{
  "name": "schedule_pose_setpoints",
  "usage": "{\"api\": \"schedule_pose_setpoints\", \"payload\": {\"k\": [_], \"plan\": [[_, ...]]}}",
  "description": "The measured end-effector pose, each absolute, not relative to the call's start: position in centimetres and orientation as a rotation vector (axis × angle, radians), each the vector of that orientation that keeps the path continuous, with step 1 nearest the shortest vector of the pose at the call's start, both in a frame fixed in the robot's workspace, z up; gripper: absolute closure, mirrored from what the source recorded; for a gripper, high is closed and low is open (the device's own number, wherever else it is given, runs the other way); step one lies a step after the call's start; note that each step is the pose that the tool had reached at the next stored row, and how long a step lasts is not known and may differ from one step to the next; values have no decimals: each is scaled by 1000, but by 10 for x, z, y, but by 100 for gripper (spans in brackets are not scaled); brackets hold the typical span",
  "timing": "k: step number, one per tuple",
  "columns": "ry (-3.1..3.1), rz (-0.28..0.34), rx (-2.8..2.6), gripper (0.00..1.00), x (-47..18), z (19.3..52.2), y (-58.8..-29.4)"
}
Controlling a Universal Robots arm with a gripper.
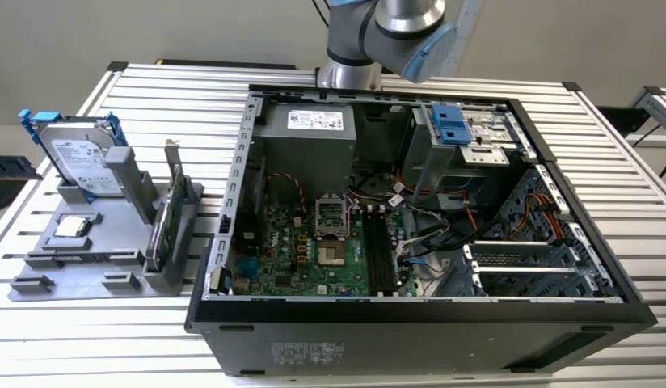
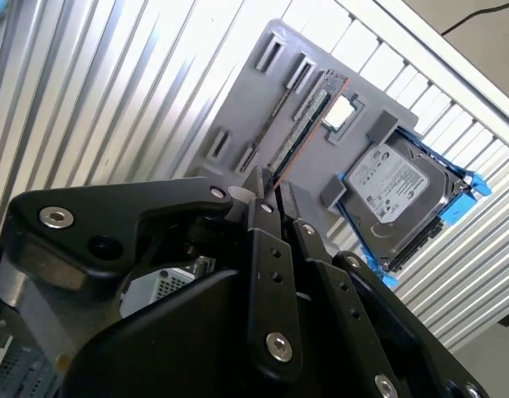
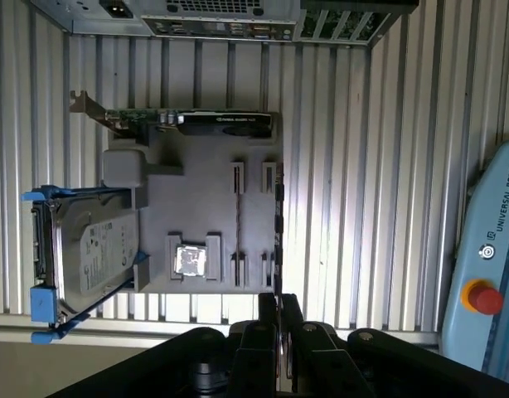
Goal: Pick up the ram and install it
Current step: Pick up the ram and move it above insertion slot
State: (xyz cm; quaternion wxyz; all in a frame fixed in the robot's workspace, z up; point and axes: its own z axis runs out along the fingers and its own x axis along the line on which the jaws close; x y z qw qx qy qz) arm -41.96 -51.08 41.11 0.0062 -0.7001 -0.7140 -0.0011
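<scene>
We see the gripper narrow, fingers nearly together, holding a ram stick, above the gray holder on the table. Another ram stands on edge in the holder, beside the processor chip.

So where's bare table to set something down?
Bare table between the grey holder and the near edge, and between the hard drive and the far edge; also a strip beside the computer case on the exterior view's right. The holder is crowded.
</scene>
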Motion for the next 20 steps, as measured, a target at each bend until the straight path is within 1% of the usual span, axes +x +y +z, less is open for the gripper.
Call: {"api": "schedule_pose_setpoints", "payload": {"k": [4, 20], "plan": [[-2234, -3, -2191, 100, -419, 412, -511], [-2234, -3, -2191, 100, -384, 412, -511]]}}
